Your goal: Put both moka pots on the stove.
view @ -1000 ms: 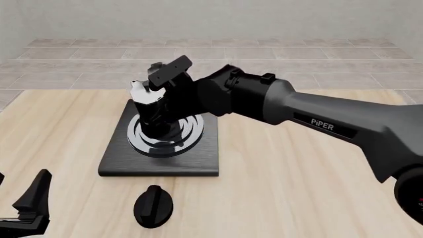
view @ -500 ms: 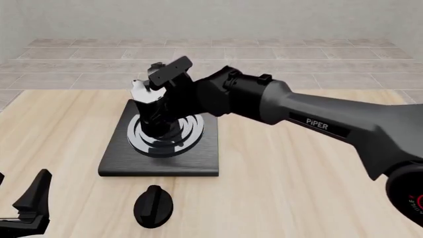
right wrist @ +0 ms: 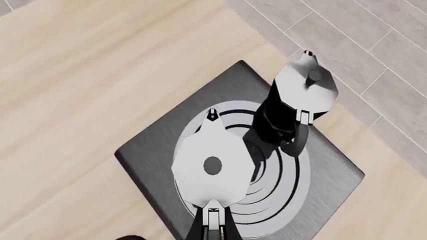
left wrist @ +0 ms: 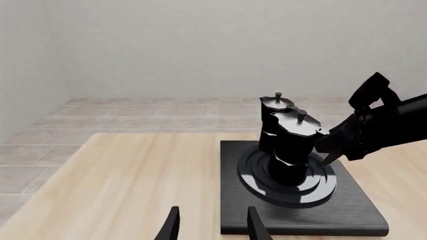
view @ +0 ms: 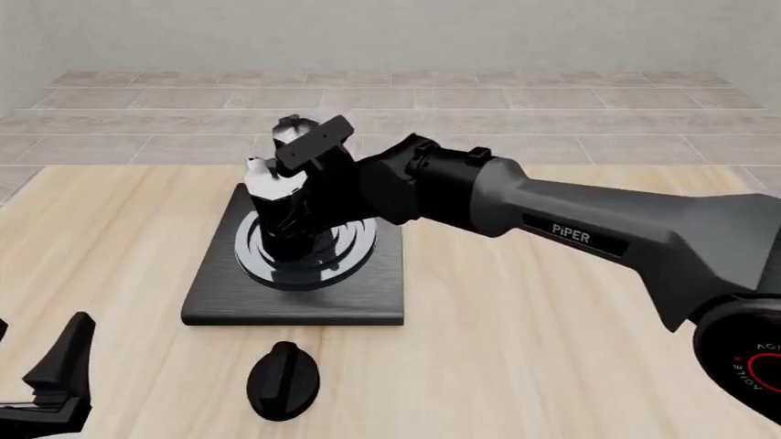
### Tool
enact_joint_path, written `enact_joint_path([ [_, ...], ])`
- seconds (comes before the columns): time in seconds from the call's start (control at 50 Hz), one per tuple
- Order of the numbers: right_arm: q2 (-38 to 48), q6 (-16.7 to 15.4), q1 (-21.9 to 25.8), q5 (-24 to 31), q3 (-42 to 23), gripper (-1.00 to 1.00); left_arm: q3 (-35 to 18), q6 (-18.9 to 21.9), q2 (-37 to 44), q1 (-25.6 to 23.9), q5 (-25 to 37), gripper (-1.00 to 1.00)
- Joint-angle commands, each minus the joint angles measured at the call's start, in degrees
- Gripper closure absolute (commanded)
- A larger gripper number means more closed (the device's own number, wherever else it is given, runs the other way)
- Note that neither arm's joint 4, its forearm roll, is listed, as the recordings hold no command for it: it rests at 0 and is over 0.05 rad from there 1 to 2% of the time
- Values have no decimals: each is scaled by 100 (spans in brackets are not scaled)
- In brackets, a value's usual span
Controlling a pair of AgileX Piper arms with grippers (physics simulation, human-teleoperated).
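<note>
Two black faceted moka pots with silvery lids stand on the stove (view: 366, 293), a black slab with silver rings. The far moka pot (view: 289, 130) stands free at the back edge of the rings. The near moka pot (view: 263, 176) stands on the rings. My right gripper (view: 305, 197) is shut on its side handle. From the right wrist view I look down on this pot's lid (right wrist: 212, 167), with the fingers (right wrist: 212, 227) closed on the handle and the other pot (right wrist: 305, 85) beyond. My left gripper (left wrist: 213, 227) is open and empty, low at the table's front left (view: 43, 370).
A black oval knob (view: 283, 380) lies on the wooden table just in front of the stove. The right arm (view: 573, 229) stretches across the table from the right. Beyond the table's far edge is a tiled floor.
The right gripper has come down slightly towards the front, carrying the near pot a little with it. The left gripper has not moved.
</note>
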Motion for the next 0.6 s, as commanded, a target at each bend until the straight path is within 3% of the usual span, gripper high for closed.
enact_joint_path([
  [0.02,-52,77,2,-112,-130,100,3,-4,-15,4,12,-100],
  [0.6,348,30,-61,-41,-344,100,-3,-15,26,-4,-12,-100],
])
